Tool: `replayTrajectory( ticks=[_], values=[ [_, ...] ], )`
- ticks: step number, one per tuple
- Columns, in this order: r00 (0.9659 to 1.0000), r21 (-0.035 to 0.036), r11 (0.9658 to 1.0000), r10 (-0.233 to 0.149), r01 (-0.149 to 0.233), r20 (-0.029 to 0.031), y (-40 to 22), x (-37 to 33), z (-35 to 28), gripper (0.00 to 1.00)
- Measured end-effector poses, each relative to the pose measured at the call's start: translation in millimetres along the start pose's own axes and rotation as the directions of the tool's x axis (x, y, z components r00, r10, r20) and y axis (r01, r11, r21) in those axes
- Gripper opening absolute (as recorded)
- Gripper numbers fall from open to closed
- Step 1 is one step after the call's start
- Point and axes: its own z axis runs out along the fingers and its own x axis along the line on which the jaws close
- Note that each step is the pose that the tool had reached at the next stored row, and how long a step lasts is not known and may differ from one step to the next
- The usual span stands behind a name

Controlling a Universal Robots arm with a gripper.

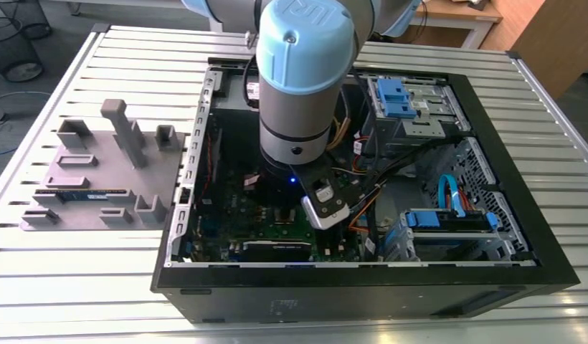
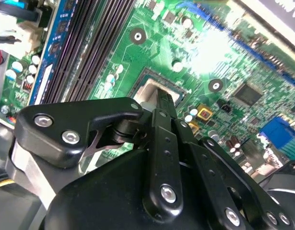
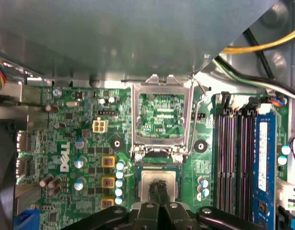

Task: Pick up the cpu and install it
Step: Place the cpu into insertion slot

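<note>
**Gripper** (image 3: 159, 184): black, matte, built of jointed bars with bright screw heads. Its 2 narrow fingers (image 2: 162, 120) were drawn together with barely a slit between them and nothing clamped. The tips stood over the middle of the cpu; whether they touched it could not be told.

**Cpu** (image 3: 147, 184): small flat square with a silvery top. It lay flat in its socket directly beneath the fingertips, which covered its middle in both wrist views.

**Retaining frame** (image 3: 160, 142): bright stamped metal, rectangular, swung open just beyond the fingertips, with green board showing through it.

**Circuit board** (image 3: 80, 124): green, glossy, studded with round silver-topped capacitors. Glare washed out 1 patch in the second wrist view.

**Memory slots** (image 3: 232, 158): long, black, ribbed, lying to 1 side of the fingers. A blue-green memory stick (image 3: 263, 163) stood in the slot farthest from them.

**Panel** (image 3: 137, 33): dull grey sheet metal beyond the frame, with a yellow cable (image 3: 262, 45) at its edge.

**Computer case** (image 1: 323, 294): black, open-topped, lying on a table (image 1: 102, 287) of pale ribbed metal slats. The arm (image 1: 294, 93), grey with a light-blue cap, reached down into it and covered much of the board.

**Fixture** (image 1: 93, 179): grey, moulded, blocky, on the table well apart from the fingers.

**Room**: grey floor, a wire bin (image 1: 12, 43) and a wooden desk (image 1: 457, 11), both cut off at the edge.
</note>
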Motion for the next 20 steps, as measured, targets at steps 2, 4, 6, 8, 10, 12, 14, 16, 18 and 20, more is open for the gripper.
replayTrajectory(
  ticks=[2,4,6,8,10,12,14,16,18,20],
  values=[
    [1.0,0.001,1.0,0.0,0.0,-0.0001,0.0,0.0,0.0,0.11],
    [1.0,0.0009,1.0,0.0,0.0,-0.0001,0.0,0.1,0.3,0.11],
    [1.0,-0.0015,1.0,0.0,0.0,0.0,0.0,0.2,0.3,0.11],
    [1.0,-0.002,1.0,0.0,0.0,0.0001,0.1,0.1,0.4,0.11],
    [1.0,-0.0021,1.0,0.0,0.0,0.0001,0.1,0.1,0.4,0.11],
    [1.0,-0.0025,1.0,0.0,0.0,0.0,0.1,0.1,0.3,0.11],
    [1.0,-0.0065,1.0,0.0,0.0,-0.0001,0.1,0.2,0.3,0.11],
    [1.0,-0.0076,1.0,0.0,0.0,0.0,0.2,0.1,0.4,0.11],
    [1.0,-0.0079,1.0,0.0,0.0,0.0001,0.1,0.1,0.4,0.11],
    [1.0,-0.0079,1.0,0.0,0.0,0.0005,0.1,0.1,1.5,0.11]
  ],
)
